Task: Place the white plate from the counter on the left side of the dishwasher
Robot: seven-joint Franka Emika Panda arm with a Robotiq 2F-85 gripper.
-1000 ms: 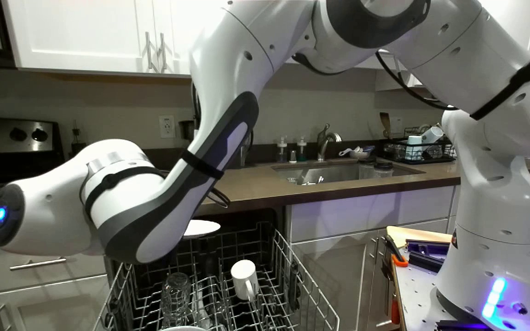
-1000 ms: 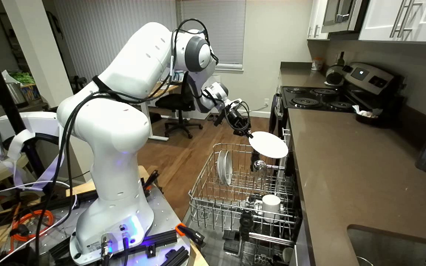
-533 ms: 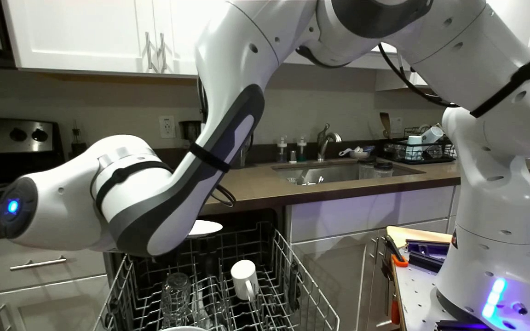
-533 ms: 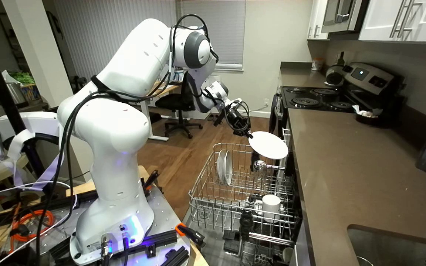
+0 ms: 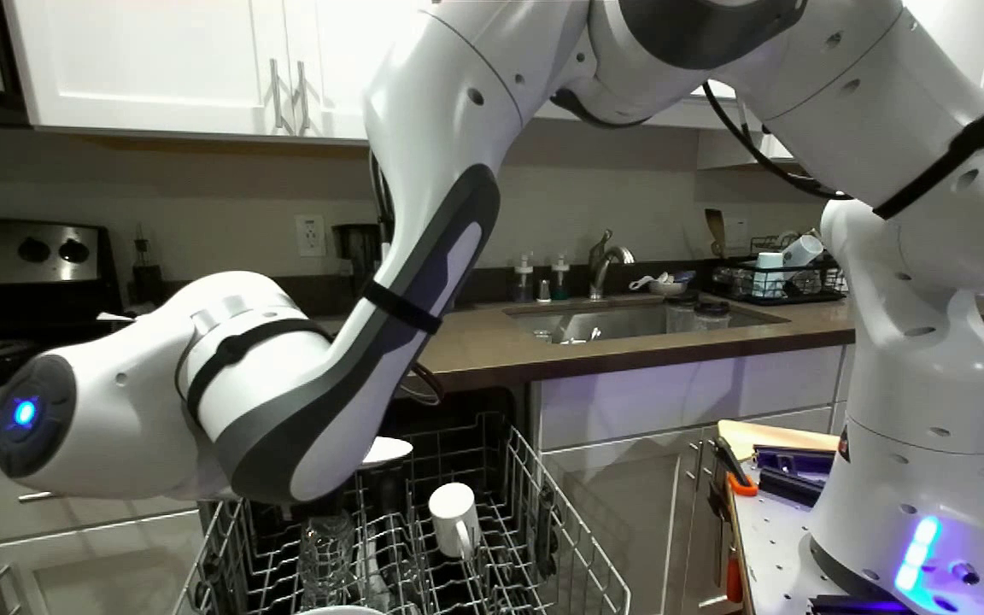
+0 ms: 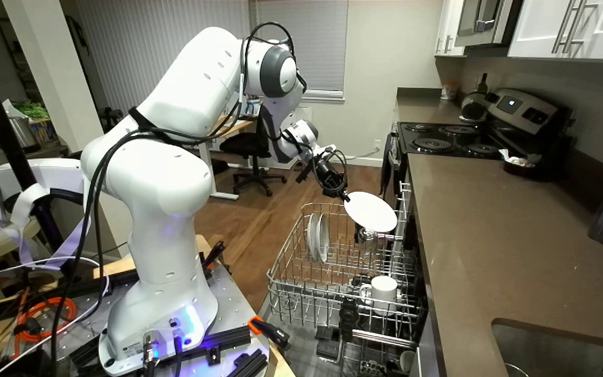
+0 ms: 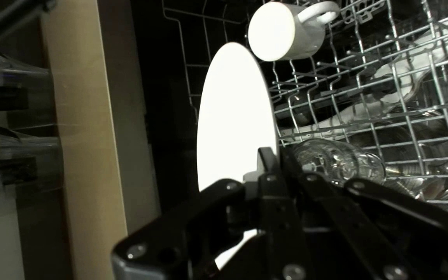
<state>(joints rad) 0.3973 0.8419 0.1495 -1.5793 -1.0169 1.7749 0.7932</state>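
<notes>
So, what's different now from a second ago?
In an exterior view, the gripper and the white plate it grips have moved down and a little left, away from the counter. Nothing was newly taken or let go: the plate was already gripped. The white mug and the other plates stayed put.

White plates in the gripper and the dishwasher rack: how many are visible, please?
3: the white plate in the gripper, an upright plate in the dishwasher rack, another plate beside it. More may be hidden.
</notes>
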